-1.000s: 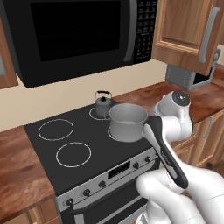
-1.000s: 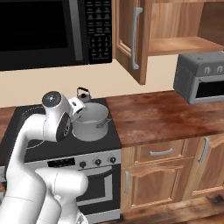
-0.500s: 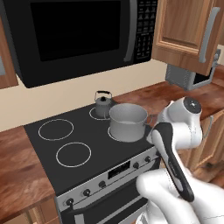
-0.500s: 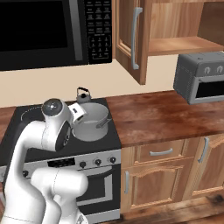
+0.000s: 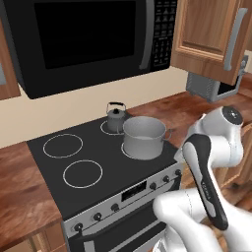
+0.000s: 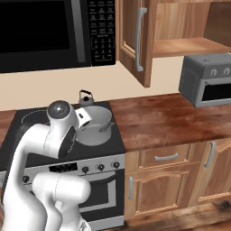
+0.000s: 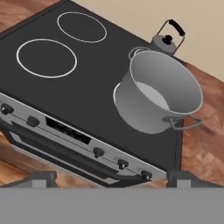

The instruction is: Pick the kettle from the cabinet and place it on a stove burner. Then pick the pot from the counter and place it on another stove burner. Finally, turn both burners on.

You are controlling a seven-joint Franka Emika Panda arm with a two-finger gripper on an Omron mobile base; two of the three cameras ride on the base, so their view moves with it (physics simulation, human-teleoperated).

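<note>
Two vessels stand on the black cooktop (image 7: 87, 100). In the hand view the pot (image 7: 159, 94) fills the centre right, sitting on the near right burner ring (image 7: 117, 97); the kettle (image 7: 167, 40) stands just behind it at the upper right, on the far right ring. In the left base view the pot (image 5: 144, 137) is at centre frame with the kettle (image 5: 116, 118) up and left of it.

The pot is open and looks empty: only its pale steel floor shows. The kettle's lid is on, so its contents cannot be seen.

Both look rigid and smooth, so likely slippery. The pot, wide and straight-sided, would probably be best taken by a loop handle (image 7: 183, 123) or over its rim. The kettle looks light; its arched black handle is the natural hold.

Small black knobs (image 7: 122, 164) line the stove's front edge, at the lower middle of the hand view. They are likely stiff dials needing a firm pinch and twist.

The gripper (image 7: 109, 177) hangs in front of the knobs, its tips set wide apart and holding nothing.
</note>
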